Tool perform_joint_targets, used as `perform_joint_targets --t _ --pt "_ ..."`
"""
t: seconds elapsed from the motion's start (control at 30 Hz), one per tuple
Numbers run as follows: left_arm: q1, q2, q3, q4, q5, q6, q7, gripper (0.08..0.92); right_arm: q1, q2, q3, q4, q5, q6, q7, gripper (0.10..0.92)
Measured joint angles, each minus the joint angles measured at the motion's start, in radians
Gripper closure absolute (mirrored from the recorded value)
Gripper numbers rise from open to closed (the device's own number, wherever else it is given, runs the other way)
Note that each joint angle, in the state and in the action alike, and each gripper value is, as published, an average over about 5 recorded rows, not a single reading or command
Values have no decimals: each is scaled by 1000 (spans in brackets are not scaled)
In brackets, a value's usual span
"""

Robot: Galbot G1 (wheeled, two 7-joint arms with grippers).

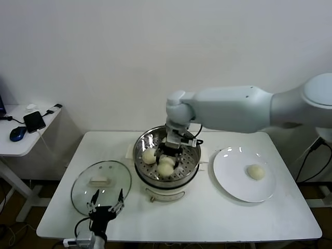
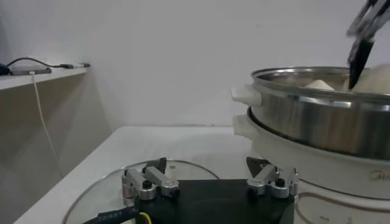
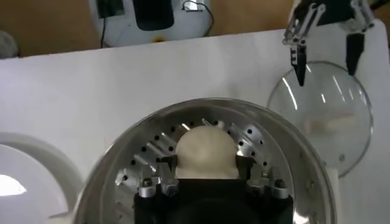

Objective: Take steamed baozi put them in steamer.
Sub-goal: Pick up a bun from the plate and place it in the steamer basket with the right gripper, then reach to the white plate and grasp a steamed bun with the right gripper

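white desk carried the steamer, a plate with one baozi, and a glass lid. right pincer gripped a bun inside the steamer, seen from its wrist; left pincer hung open over the lid.

Pale cream baozi on plain white plate. Shiny steel steamer, perforated tray, cream-white base. Clear glass lid; white table.

No text, label or number is legible anywhere except a partial 'Mi' on the steamer's base.
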Motion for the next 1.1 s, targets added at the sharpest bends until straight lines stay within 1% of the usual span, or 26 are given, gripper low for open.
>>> perform_joint_targets --t 0.2,0.27,0.4,0.47,0.53,0.7,0.8,0.9,1.1 --pt "-1 0 1 1 -2 0 0 177 -48 33 12 -57 -38 41 1 372" --pt "-1 0 2 2 -2 0 0 177 -59 40 17 -72 -43 51 6 356" --pt "-1 0 3 2 -2 0 -1 177 -68 47 26 -90 -41 67 10 267" --pt "0 1 3 2 -2 0 0 177 -63 46 28 -93 -26 73 6 226" --pt "1 2 5 0 -1 0 0 177 -49 42 28 -97 -3 78 -4 209" --pt "4 2 10 -4 1 -1 2 177 21 7 8 -114 87 77 -42 203" --pt "4 2 13 -5 3 -4 2 177 81 -37 -30 -132 160 46 -59 202" --pt "3 2 14 -5 4 -7 2 177 146 -101 -81 -154 223 -20 -73 203" --pt "1 2 12 -4 4 -10 3 177 227 -268 -184 -178 284 -173 -98 203"
